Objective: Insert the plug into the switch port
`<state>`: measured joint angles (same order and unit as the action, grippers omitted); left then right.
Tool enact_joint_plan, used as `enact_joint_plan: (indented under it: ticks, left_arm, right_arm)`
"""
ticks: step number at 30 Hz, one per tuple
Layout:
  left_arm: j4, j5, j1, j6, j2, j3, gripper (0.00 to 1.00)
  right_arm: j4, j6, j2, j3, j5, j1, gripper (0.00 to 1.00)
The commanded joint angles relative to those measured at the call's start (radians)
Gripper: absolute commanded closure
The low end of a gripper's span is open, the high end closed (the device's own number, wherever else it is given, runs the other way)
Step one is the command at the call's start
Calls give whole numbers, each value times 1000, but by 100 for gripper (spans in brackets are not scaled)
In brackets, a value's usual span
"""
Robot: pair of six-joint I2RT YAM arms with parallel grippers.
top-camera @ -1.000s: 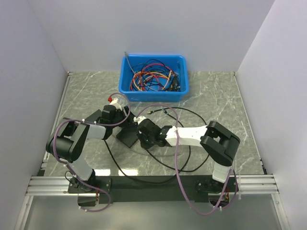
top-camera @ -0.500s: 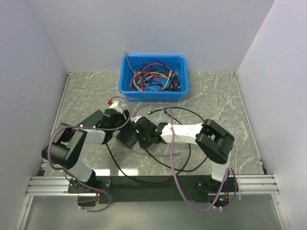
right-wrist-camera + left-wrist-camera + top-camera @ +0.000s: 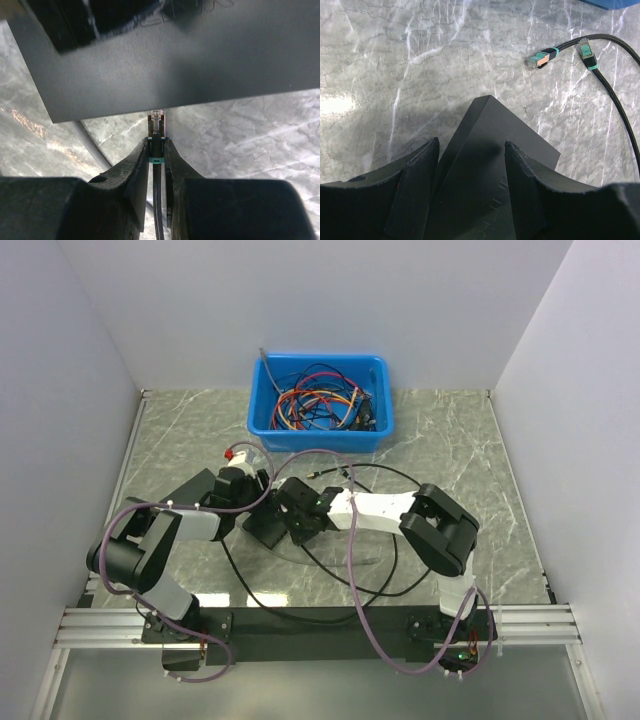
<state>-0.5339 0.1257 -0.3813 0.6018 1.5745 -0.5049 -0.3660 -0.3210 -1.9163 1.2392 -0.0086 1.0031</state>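
In the middle of the right wrist view, the right gripper is pinched tight on the plug, whose clear tip just meets the black switch above it, while the left gripper is part open around that switch.

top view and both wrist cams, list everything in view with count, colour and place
switch: one, black, centre-left of the table, between the two grippers
plug: one, clear tip with teal boot, at the switch's edge
loose plugs: two, teal boots, lying on the table beyond the switch
black cable: count unclear, black, looping over the table right of the switch
bin: one, blue, far centre of the table
bin cables: a tangle, orange, red, blue and black, inside the bin
table: one, grey-green marble
left gripper: one, black, part open around the switch
right gripper: one, black, closed on the plug
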Motion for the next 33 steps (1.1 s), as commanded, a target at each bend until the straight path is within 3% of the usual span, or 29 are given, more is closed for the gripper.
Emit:
enact_joint_plan:
  ticks: [1,15,33]
  left_arm:
    - [-11,-11,-7,-25,-33,8,40]
    - [-9,-9,-14,-30,-18,2,42]
    - [-6,-9,-24,-31,5,-11,43]
  right_arm:
    - [-28,13,-16,45,7,-8,100]
    - [-73,33,-43,92,56,-20,100]
    - [-63,23,-27,128,12,-20,100]
